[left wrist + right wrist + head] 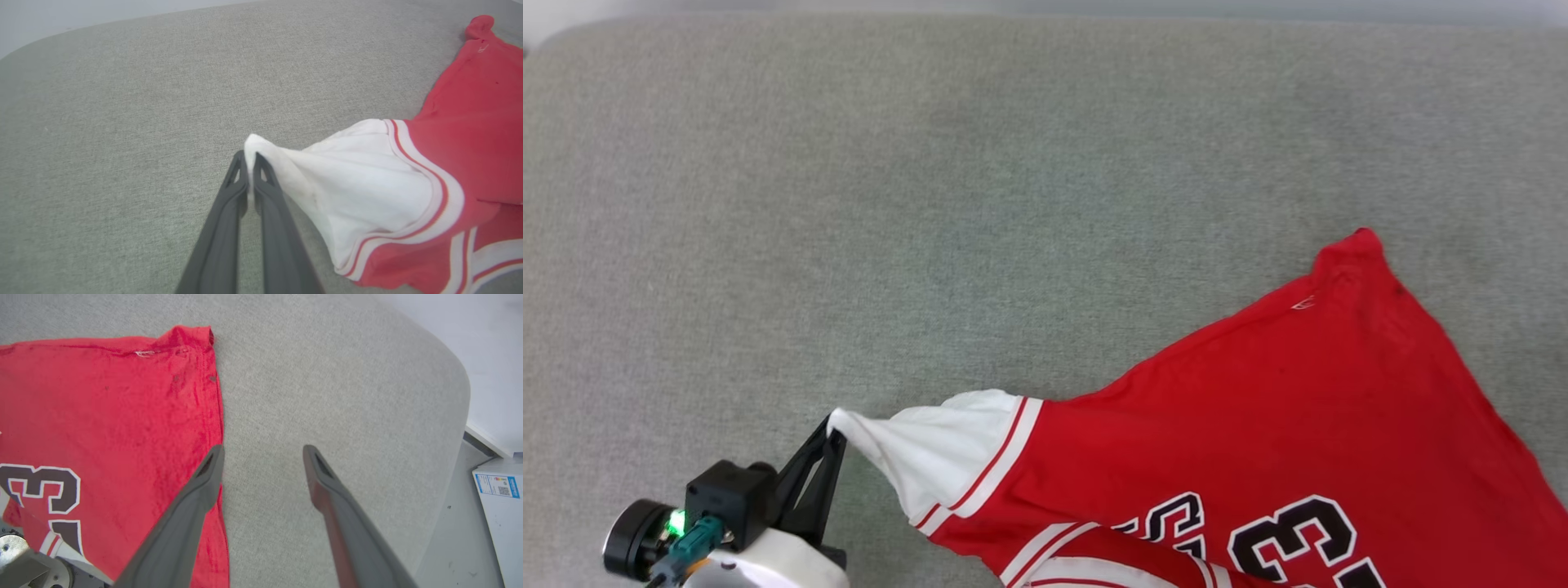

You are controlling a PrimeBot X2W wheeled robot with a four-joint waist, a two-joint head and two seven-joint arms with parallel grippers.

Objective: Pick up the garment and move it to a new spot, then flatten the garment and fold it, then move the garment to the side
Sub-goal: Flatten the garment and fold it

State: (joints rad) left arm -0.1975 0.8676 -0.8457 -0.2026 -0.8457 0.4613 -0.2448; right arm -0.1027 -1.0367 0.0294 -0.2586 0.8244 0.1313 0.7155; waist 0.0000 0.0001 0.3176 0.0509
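Head view, left first: held the left tool (pixel 833 431) low at the near left corner of the worktop (pixel 931 204), clamped on the tip of the white sleeve (pixel 931 457), probably to stretch the garment (pixel 1298 408) flat. Sprawled toward the near right corner, number up. Poised the right tool (pixel 263 453) above its right edge, spread wide, empty.

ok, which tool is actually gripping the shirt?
The left tool: it is shut on the tip of the white sleeve of the shirt. The right tool hangs open by the red side edge, holding nothing.
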